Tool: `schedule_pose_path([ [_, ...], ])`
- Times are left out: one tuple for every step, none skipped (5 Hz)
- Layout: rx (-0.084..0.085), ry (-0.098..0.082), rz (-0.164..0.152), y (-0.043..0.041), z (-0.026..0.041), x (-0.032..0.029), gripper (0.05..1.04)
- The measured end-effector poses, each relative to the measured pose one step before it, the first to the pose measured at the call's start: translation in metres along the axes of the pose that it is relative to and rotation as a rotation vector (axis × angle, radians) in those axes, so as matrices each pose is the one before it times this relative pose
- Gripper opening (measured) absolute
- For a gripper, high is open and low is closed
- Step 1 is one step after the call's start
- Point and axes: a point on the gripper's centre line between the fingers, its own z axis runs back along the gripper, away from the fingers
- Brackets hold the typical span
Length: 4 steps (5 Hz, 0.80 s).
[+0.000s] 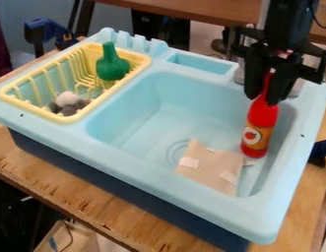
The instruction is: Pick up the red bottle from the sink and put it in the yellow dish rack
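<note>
Bottle [262,117]: near-upright, slightly tilted, inside the basin of the sink [129,156], at its right side. Gripper [268,96]: jaws parted by the bottle neck's width, pinching the neck. Tan sheet [210,168]: sink floor, beside the bottle. Yellow rack [33,111]: sink's left end, containing a green item [113,67] and a grey-and-white item [68,103].

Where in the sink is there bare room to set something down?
The basin's left side, between the yellow rack and beige sheet. Crowded: the right side, where the gripper has its jaws around the red bottle's neck, beside the sheet.
</note>
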Motion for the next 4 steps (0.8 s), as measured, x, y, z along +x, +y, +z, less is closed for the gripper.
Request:
schedule_pose_path([
  [-0.0601,0.0763,-0.0197,0.00751,0.00675,-0.01247,0.335],
  [-0.0828,-0.0562,0.0300,0.02043,0.04583,-0.02292,0.334],
  [-0.0596,-0.0684,0.0345,0.02046,0.04155,-0.02659,0.334],
  [0.0563,-0.0419,0.1030,0.03299,0.02973,-0.02209,0.334],
])
